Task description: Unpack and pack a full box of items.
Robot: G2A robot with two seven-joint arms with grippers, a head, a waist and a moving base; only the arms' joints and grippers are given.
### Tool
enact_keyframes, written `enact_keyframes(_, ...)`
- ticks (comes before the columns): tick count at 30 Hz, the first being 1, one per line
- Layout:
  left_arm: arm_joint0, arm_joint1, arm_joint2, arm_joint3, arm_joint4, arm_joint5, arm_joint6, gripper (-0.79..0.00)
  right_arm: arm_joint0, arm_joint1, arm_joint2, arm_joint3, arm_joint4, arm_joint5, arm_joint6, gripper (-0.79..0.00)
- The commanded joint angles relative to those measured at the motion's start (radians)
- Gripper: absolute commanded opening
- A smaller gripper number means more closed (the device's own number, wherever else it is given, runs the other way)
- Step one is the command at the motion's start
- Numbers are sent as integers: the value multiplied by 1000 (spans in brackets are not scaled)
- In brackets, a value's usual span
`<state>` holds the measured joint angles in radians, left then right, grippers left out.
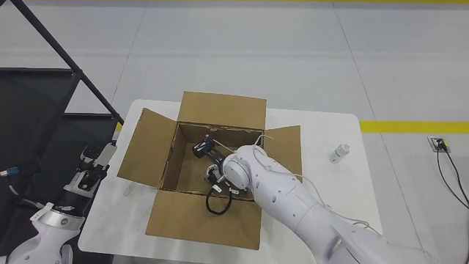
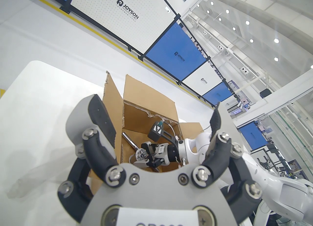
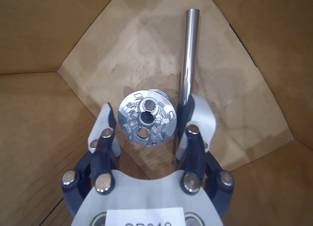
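Note:
An open cardboard box (image 1: 220, 110) stands on the white table (image 1: 330, 191). My right gripper (image 3: 149, 107) is down inside the box, open. Its fingers straddle a round silver metal part (image 3: 146, 119) with holes in its face, leaving a small gap on each side. A polished steel rod (image 3: 190, 48) lies on the box floor beside that part, passing behind one finger. From the left wrist view, the right gripper (image 2: 146, 157), the round part (image 2: 141, 155) and the rod (image 2: 129, 140) appear inside the box (image 2: 146, 104). My left gripper (image 2: 156, 107) is open and empty, at the table's left edge (image 1: 99, 158).
A small clear bottle (image 1: 338, 152) stands on the table to the right of the box. A black metal frame (image 1: 44, 44) rises along the left side. The box's four flaps are folded outward. A black cable loop (image 1: 218, 204) hangs over the near flap.

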<state>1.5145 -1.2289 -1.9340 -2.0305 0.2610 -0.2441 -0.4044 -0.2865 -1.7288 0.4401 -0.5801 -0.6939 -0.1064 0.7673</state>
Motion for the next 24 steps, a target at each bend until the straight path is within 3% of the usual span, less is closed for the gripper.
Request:
enact_keyframes(1, 0, 0, 0, 0, 0, 0, 0, 0, 6, -8, 3, 21, 1, -4, -11, -785)
enact_keyframes(8, 0, 0, 0, 0, 0, 0, 0, 0, 28, -16, 36, 24, 9, -31, -31, -785)
enact_keyframes(13, 0, 0, 0, 0, 0, 0, 0, 0, 30, 2, 71, -53, -8, -28, -30, -785)
enact_keyframes(18, 0, 0, 0, 0, 0, 0, 0, 0, -2, 53, 139, -210, -48, -17, -2, -785)
enact_keyframes(24, 0, 0, 0, 0, 0, 0, 0, 0, -130, 149, 280, -528, -184, 55, 58, -785)
